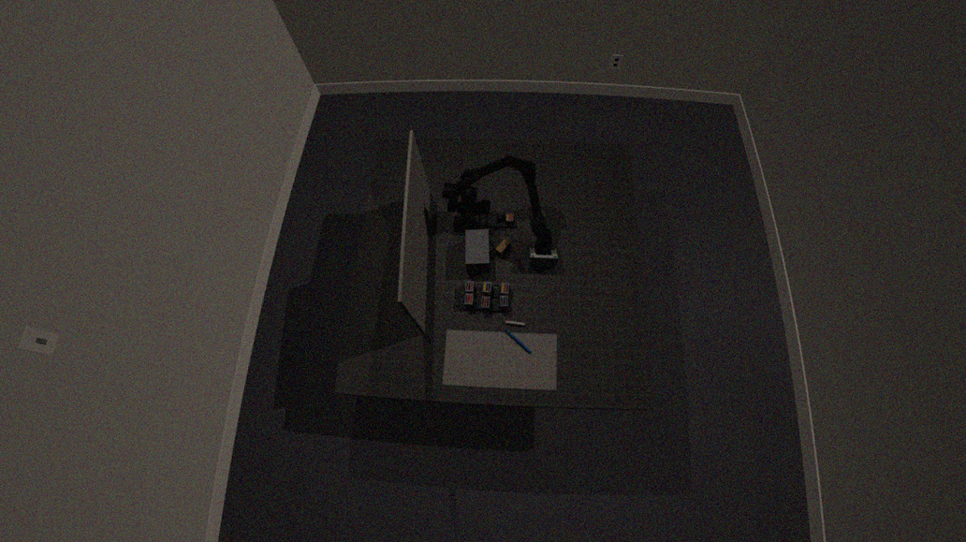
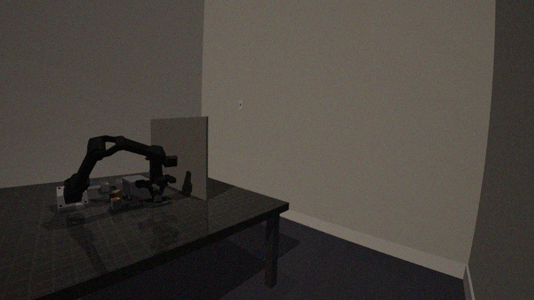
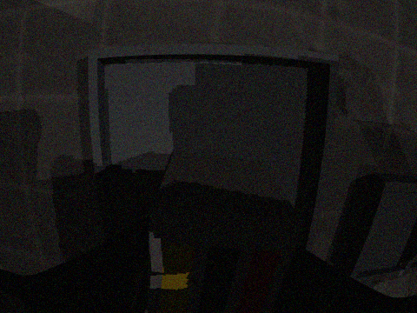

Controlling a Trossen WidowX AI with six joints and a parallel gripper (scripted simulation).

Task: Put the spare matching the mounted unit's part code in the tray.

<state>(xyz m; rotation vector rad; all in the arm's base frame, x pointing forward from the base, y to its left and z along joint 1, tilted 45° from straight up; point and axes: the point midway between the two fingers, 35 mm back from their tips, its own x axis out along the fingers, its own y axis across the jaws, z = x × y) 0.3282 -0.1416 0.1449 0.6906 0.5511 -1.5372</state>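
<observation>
Gripping a small block-shaped spare [image 3: 200, 290] with a yellow patch on its face, the end effector [image 2: 159, 192] hangs low over the dark, glossy bench [image 2: 89, 238]. Its fingers are partly closed, clenched on the spare's sides. Directly beneath lies the shallow rectangular tray [image 3: 208, 58], dark-rimmed with a paler floor. An upright flat board [image 2: 179, 154] stands just beside it, near the bench's far edge. Whether the spare touches the tray cannot be made out.

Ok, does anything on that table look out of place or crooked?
One small block lies skewed beside the white box, apart from the neat rows of spares. A blue pen lies diagonally across the white sheet. Dim light hides finer detail.
</observation>
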